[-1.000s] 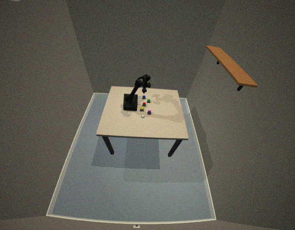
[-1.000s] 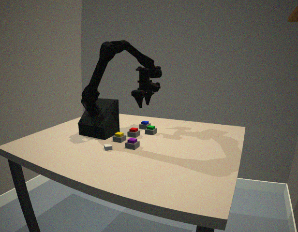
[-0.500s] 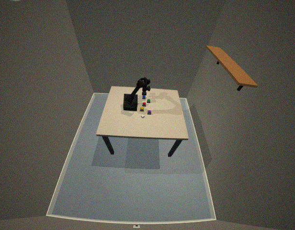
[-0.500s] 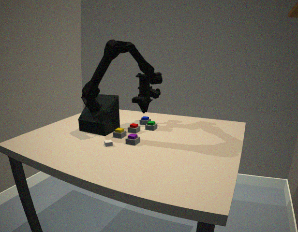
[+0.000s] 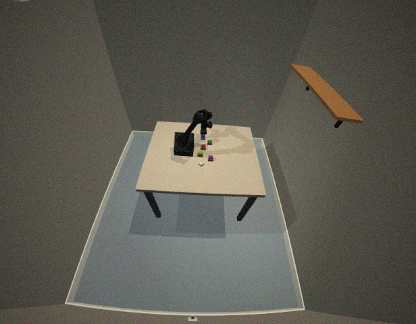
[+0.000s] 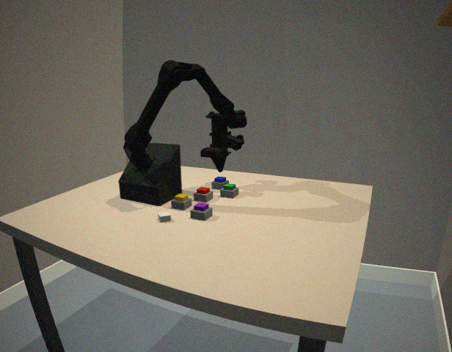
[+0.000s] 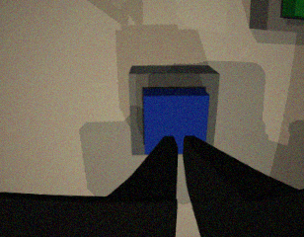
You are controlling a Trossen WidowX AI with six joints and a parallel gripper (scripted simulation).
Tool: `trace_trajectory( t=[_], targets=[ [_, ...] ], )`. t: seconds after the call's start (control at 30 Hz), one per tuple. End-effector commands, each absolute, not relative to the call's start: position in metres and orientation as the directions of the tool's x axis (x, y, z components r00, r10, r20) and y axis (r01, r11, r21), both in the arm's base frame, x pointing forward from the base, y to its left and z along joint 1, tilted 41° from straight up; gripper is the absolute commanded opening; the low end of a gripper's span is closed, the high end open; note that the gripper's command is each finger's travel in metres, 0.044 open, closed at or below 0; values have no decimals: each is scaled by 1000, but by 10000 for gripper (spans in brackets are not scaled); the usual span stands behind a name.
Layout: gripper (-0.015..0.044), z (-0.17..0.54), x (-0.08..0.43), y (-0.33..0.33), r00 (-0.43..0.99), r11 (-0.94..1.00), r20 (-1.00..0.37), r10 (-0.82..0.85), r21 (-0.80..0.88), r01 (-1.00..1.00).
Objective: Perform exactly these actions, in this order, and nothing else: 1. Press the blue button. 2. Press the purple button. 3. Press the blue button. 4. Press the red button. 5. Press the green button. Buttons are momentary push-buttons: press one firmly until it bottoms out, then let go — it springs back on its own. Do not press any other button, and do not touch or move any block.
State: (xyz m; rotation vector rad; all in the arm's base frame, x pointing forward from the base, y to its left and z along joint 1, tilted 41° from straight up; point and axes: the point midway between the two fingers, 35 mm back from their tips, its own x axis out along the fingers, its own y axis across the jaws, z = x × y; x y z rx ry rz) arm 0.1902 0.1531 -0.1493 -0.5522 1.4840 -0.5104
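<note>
The blue button (image 5: 202, 136) (image 6: 219, 179) (image 7: 176, 118) sits on its grey base at the back of the button group, its cap raised. My gripper (image 6: 219, 170) (image 7: 178, 146) is shut and empty, pointing down, its tips a little above the blue button. In the wrist view the tips overlap the near part of the blue cap. The green button (image 5: 209, 141) (image 6: 229, 186) (image 7: 297, 7) is beside the blue one. The red button (image 5: 203, 146) (image 6: 202, 190) lies nearer the front. The purple button (image 5: 211, 157) (image 6: 200, 207) is at the front of the group.
A yellow button (image 5: 200, 152) (image 6: 180, 197) stands between the red button and a small white block (image 5: 201, 164) (image 6: 163, 217). The arm's black base (image 5: 184, 148) (image 6: 141, 191) stands on the table (image 5: 166, 177) (image 6: 256, 257), left of the buttons. An orange shelf (image 5: 323, 90) hangs on the right wall.
</note>
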Motion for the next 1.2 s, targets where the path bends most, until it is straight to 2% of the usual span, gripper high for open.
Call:
trace_trajectory(
  t=[0.0, 1.17],
  targets=[
    [20, -155, 190, 147, 29, 770, -771, -636, -637, -25],
    [20, -173, 190, 132, 30, 770, -770, -637, -638, -25]
  ],
)
